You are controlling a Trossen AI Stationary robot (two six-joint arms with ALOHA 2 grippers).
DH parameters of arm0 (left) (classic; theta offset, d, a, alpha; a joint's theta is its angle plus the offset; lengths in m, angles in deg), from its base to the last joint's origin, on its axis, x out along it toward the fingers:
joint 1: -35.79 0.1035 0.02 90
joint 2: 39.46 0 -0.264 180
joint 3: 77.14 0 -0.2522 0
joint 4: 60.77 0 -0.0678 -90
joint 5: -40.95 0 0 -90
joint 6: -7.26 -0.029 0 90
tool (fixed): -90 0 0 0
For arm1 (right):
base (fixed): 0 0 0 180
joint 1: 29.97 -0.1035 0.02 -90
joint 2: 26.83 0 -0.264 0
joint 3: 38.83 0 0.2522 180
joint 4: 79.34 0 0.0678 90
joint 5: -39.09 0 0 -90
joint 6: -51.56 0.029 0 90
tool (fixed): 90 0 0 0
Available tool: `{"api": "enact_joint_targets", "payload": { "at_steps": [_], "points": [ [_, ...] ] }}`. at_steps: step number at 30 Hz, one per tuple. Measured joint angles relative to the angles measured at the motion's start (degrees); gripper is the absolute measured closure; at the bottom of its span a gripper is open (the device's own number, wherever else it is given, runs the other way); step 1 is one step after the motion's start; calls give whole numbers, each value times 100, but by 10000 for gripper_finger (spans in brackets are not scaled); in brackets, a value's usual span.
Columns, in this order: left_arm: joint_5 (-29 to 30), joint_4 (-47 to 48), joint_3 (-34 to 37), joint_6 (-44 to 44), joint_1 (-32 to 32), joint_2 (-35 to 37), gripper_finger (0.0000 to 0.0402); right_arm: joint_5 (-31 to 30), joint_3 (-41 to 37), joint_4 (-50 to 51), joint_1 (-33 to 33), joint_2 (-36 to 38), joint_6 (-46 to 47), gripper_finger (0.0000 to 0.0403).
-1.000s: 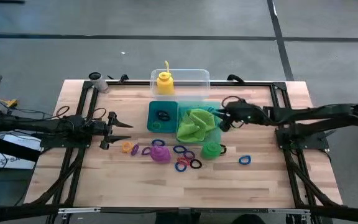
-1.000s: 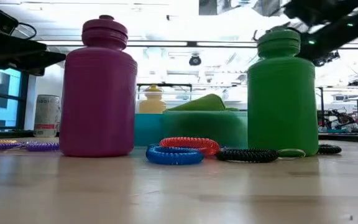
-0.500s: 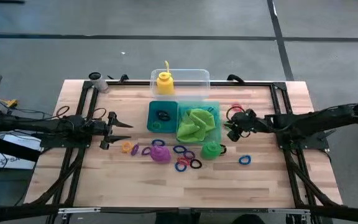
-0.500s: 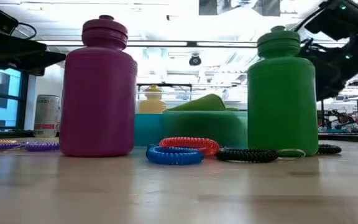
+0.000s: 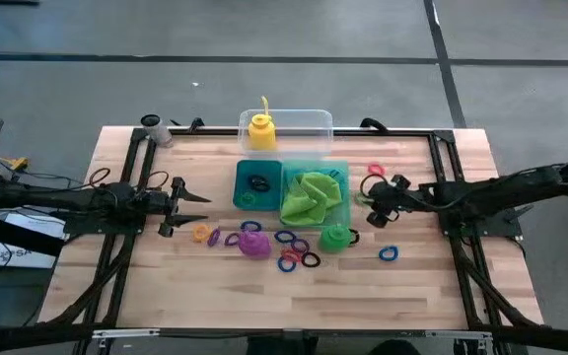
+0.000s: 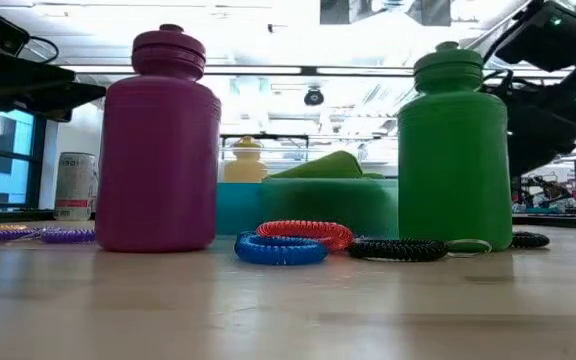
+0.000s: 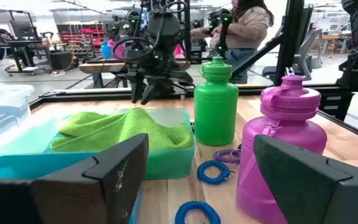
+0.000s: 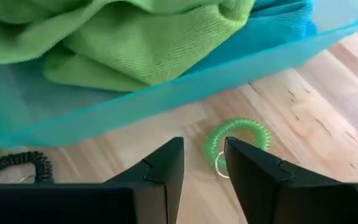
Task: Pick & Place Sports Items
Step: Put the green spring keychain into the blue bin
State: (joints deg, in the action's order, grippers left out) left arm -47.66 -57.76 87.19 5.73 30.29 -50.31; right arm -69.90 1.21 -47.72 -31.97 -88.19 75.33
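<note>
The right gripper (image 5: 371,196) is sitting back from the teal tray (image 5: 340,170), where a second ago it was reaching over the green cloth (image 5: 309,195); its fingers are nearly together over a green ring (image 8: 238,138). The left gripper (image 5: 197,208), fingers apart, is waiting center-left. Bare surface (image 5: 432,276) is lying open lower right. No readable writing.

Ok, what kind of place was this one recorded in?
Most likely a robotics lab or workshop. The wooden table sits on a grey taped floor; the left wrist view shows a person at another workbench and more workstations behind, and the low view shows strip-lit ceilings.
</note>
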Motion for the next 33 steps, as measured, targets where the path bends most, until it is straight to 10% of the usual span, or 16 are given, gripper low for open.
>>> {"api": "enact_joint_targets", "payload": {
  "at_steps": [21,33],
  "points": [
    [0,0,2,0,1,-1,165,1372,0,-721,992,-1376,-1079,313],
    [-2,0,2,-2,2,0,165,1655,1,-766,1472,-1578,-1504,224]
  ]
}}
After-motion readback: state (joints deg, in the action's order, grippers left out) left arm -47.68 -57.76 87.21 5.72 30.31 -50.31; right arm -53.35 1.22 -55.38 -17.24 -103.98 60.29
